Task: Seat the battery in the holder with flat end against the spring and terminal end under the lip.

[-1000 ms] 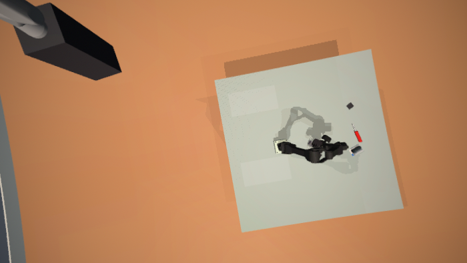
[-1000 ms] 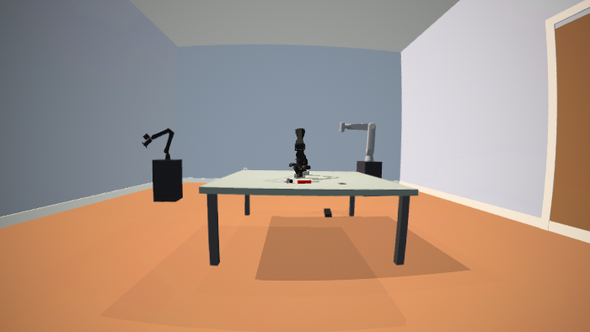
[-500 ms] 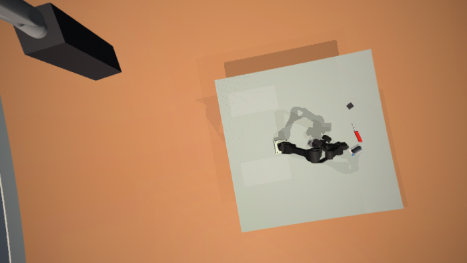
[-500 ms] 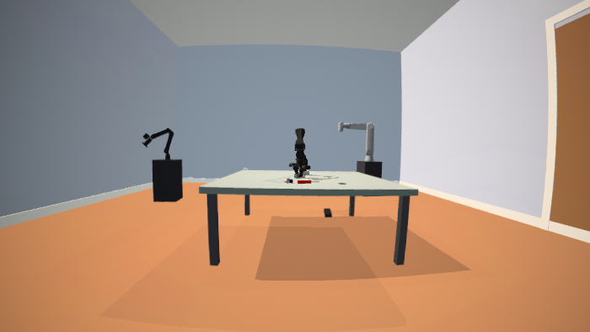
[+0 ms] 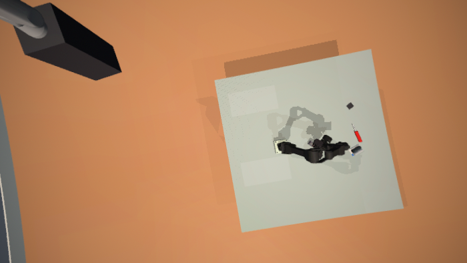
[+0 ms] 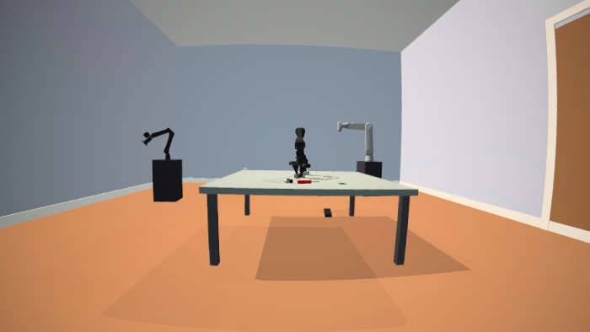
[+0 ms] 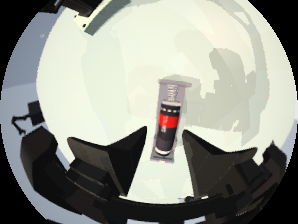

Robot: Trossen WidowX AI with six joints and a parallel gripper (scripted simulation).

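Observation:
The battery (image 7: pixel 168 122), black with a red band, lies in the pale mauve holder (image 7: pixel 181 102) in the wrist view, roughly along its length. The coil spring (image 7: pixel 171 92) shows between the battery's far end and the holder's far wall. The battery's near end, with a pale ring, is close to the holder's near end; whether it sits under the lip, and whether the battery is fully flat, I cannot tell. My gripper (image 7: pixel 165 131) is open, one finger on each side of the battery's near half, with visible gaps. In the top and exterior views the holder is too small to judge.
On the table (image 5: pixel 310 200) (image 6: pixel 308 192) are a red-handled screwdriver (image 5: pixel 357 136) (image 6: pixel 304 182), a small dark square (image 5: pixel 349 105) (image 6: pixel 342 184) and a small dark, pale and blue item (image 5: pixel 356 149) (image 6: pixel 288 180). All stand off beyond the arm's outer side.

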